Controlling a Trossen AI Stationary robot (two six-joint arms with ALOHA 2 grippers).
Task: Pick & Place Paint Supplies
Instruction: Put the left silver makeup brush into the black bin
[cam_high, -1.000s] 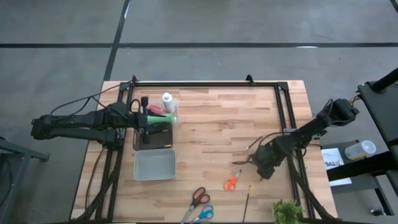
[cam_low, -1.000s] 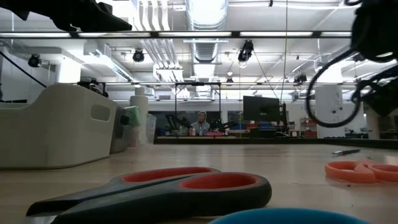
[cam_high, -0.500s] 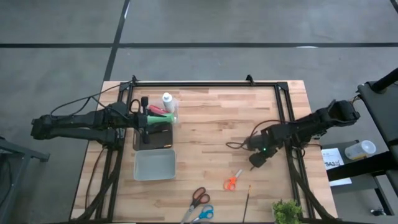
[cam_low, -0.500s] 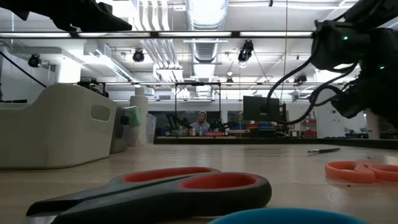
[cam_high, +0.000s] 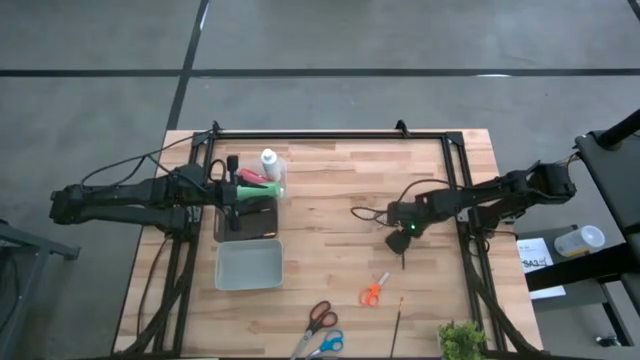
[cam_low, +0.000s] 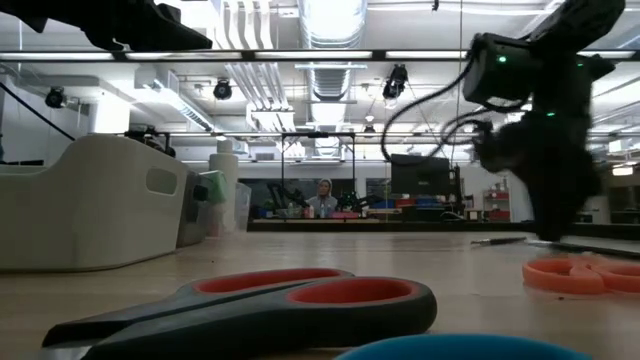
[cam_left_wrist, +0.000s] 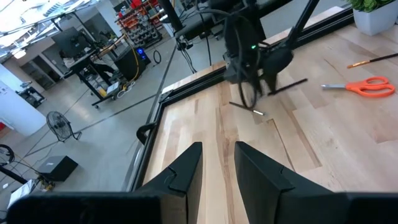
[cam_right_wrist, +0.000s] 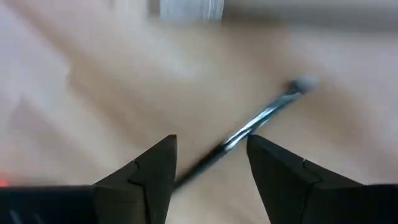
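Note:
My right gripper (cam_high: 401, 240) is right of the table's middle and part open around a thin dark-handled brush (cam_right_wrist: 261, 121) with a silver ferrule and a pale tip. The brush (cam_left_wrist: 287, 86) sticks out sideways under the gripper (cam_low: 556, 225). A second brush (cam_high: 400, 315) lies flat near the near edge. The white bottle (cam_high: 268, 160), red bottle (cam_high: 257, 178) and green bottle (cam_high: 246, 190) sit at the far end of a black tray (cam_high: 250, 225). My left gripper (cam_high: 236, 200) waits over that tray, open and empty (cam_left_wrist: 219, 146). My right gripper holds the brush by its dark handle (cam_right_wrist: 208, 158), coming from above with its fingers pointing down. The handle runs slantwise between the two fingers (cam_right_wrist: 158, 165) and vanishes behind one of them, which hides the exact place of contact. The ferrule end sticks out free, low over the table.
A grey bin (cam_high: 249, 265) lies just near of the black tray. Orange scissors (cam_high: 373, 292) lie near of my right gripper. Red-handled scissors (cam_high: 320, 316) and blue ones (cam_high: 328, 344) lie at the near edge. A small plant (cam_high: 460, 340) stands at the near right corner.
My right gripper has moved toward the table's left and far edges, away from the orange scissors, and the brush has travelled with it.

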